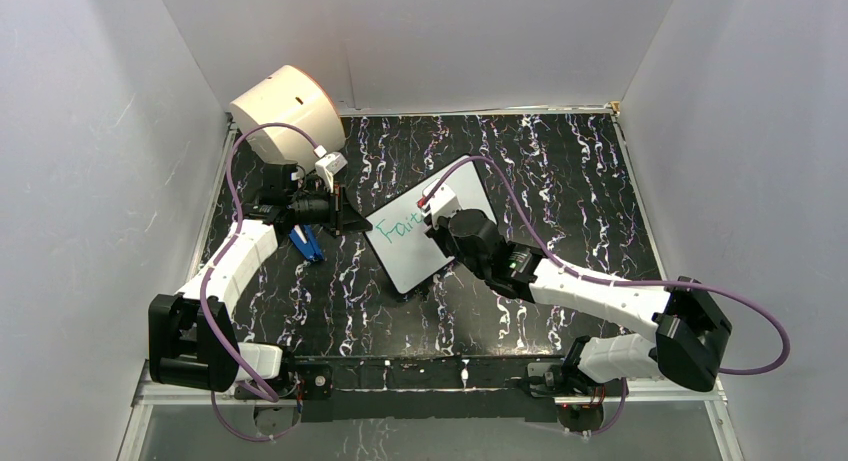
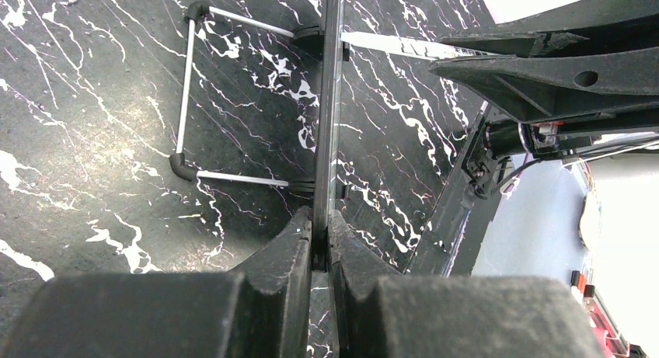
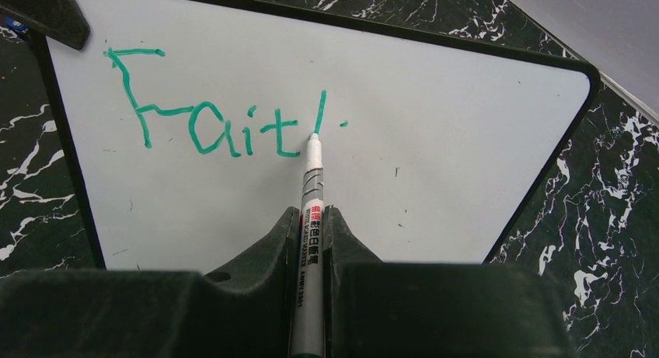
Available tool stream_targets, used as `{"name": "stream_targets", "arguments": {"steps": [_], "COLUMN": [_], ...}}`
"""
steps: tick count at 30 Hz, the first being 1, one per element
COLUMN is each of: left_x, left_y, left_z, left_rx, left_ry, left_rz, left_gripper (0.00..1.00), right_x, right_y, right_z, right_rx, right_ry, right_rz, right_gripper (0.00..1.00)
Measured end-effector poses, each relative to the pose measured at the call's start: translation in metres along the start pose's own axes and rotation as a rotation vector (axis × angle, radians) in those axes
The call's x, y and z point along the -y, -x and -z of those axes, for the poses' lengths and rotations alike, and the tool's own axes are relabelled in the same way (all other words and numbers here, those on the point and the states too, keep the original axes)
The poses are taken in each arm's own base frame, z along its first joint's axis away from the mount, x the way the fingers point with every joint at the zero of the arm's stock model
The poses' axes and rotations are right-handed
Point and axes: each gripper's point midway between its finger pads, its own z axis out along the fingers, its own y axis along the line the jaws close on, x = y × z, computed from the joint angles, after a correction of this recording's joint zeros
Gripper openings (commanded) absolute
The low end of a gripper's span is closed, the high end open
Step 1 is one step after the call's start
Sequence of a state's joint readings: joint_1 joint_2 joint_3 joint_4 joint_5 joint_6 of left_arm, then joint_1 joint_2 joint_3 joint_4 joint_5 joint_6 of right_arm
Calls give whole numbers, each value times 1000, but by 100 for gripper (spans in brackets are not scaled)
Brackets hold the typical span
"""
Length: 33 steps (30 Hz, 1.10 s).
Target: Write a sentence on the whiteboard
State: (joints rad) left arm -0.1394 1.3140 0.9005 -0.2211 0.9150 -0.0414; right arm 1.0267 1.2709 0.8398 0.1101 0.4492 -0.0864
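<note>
The whiteboard [image 1: 408, 259] stands tilted in the middle of the black marbled table. The sentence [image 1: 398, 228] reads "Fait" in green, with a slanted stroke and a dot after it [image 3: 210, 125]. My left gripper [image 1: 355, 219] is shut on the whiteboard's left edge; the left wrist view shows the board edge-on [image 2: 330, 102] pinched between its fingers [image 2: 320, 238]. My right gripper [image 1: 440, 221] is shut on a grey-and-white marker [image 3: 311, 210]. The marker's green tip touches the whiteboard [image 3: 435, 156] at the bottom of the slanted stroke.
A cream cylindrical drum [image 1: 287, 109] lies at the back left. A blue object [image 1: 307, 243] lies on the table under my left arm. The board's wire legs with black feet [image 2: 183, 165] rest on the table. White walls close in three sides.
</note>
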Motion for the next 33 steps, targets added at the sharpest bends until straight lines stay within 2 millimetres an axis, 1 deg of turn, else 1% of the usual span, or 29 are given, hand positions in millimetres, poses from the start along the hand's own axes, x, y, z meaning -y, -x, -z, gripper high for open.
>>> {"name": "stream_targets", "arguments": {"steps": [14,24,33], "left_x": [0,0,-1], "left_y": [0,0,0], "left_z": [0,0,0], "left_rx": [0,0,0], "left_ry": [2,2,3], "left_rz": [0,1,1], "left_gripper": [0,0,0], "right_x": [5,18,17], "right_y": [5,5,2], "right_z": [-2,-4,-5], "right_rx": [21,21,10], "right_ry": [-30,-74,-73], "right_rz": [6,-3,-16], "right_gripper": [0,0,0]}}
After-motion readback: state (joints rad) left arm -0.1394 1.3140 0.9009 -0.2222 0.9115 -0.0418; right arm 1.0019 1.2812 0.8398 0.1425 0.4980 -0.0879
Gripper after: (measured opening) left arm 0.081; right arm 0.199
